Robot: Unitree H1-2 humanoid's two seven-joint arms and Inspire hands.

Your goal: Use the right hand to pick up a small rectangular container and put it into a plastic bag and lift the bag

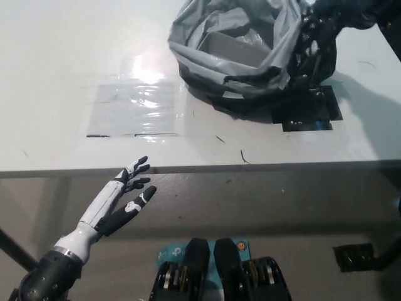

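A grey-black plastic bag (250, 75) sits slumped on the white table (50, 75) at the top middle, its mouth gaping upward. Inside it lies a small grey rectangular container (230, 47), partly hidden by the bag's folds. My black right hand (318, 28) is at the bag's right rim in the top right corner, its fingers closed on the plastic. My white left hand (125, 195) rests low at the left, below the table's front edge, open with fingers spread and holding nothing.
A black taped square (310, 113) lies on the table just right of and below the bag. A glossy clear patch (135, 110) lies to the bag's left. The table's front edge (200, 169) crosses the middle of the view.
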